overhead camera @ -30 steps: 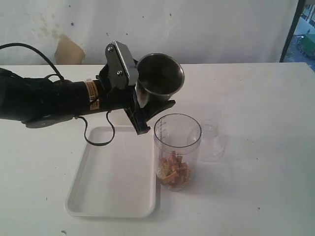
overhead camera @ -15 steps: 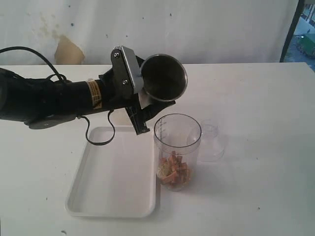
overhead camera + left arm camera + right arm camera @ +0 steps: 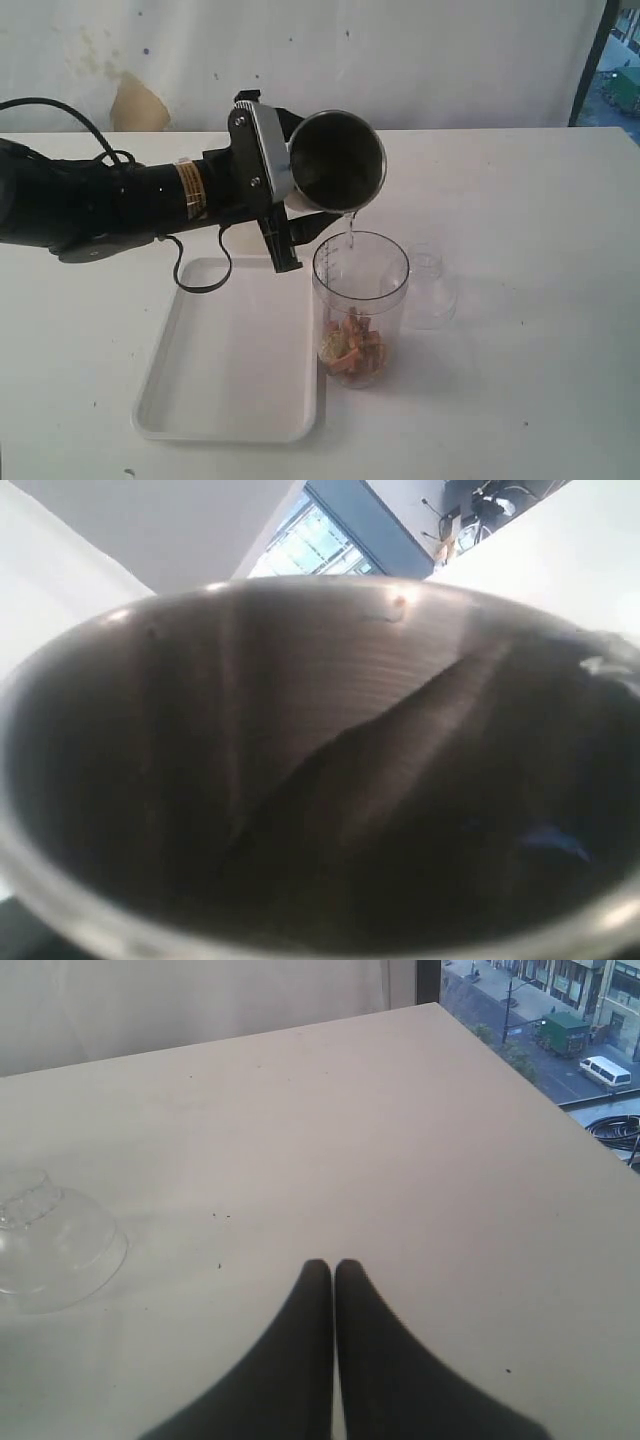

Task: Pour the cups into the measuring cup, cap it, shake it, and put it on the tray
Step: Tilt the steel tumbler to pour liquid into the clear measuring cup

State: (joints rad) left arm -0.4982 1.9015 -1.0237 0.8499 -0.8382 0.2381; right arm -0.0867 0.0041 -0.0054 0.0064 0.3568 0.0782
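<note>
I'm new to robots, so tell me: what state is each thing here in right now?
Tall tapered brushed-steel tumbler: tipped, a thin stream pouring out.
Left gripper: clamped on the tumbler.
Clear plastic graduated measuring cup: upright, uncapped, brown pieces inside.
Clear dome-shaped lid: off, on table.
White shallow rectangular tray: flat on table.
Right gripper: shut, empty.

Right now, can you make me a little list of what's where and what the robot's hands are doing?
left hand: holding the steel tumbler, tipped
pouring: thin clear stream into the measuring cup
in the cup: orange-brown pieces at the bottom
cap: on the table, beside the cup
tray: nothing on it
right hand: shut, holding nothing
</note>
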